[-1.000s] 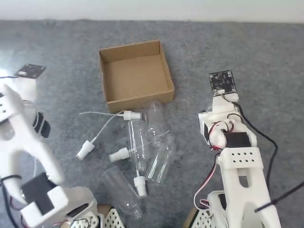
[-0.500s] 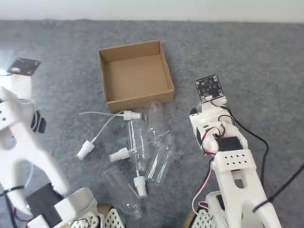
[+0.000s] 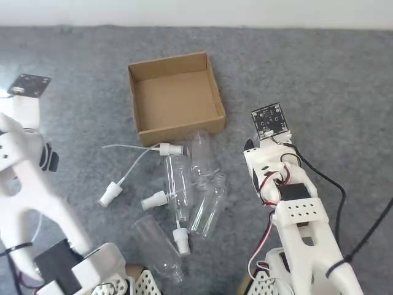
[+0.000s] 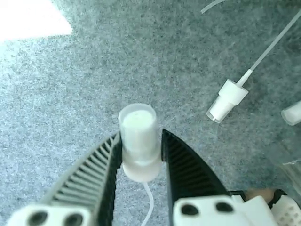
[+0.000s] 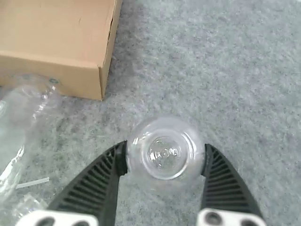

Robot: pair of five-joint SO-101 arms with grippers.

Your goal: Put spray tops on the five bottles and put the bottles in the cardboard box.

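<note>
Both grippers were full: the right gripper point(image 5: 164, 149) was clamped around a clear bottle point(image 5: 165, 159), seen end-on above the grey mat point(image 5: 211, 56), and the left gripper point(image 4: 140, 140) was pinched on a white spray top point(image 4: 138, 125) with its thin tube trailing behind. The cardboard box point(image 3: 184, 129) held no bottles. Four more bottles point(image 3: 207, 208) lay in a loose heap just in front of it, with four loose tops point(image 3: 110, 193) scattered among and beside them. From where I stood no top looked fitted, so the job had hardly begun: one pairing in hand, everything else left. Against a second earlier, the right arm point(image 3: 288, 203) had swung a little toward the heap and the left arm point(image 3: 24, 166) had shifted slightly. Box and heap lay as before.
</note>
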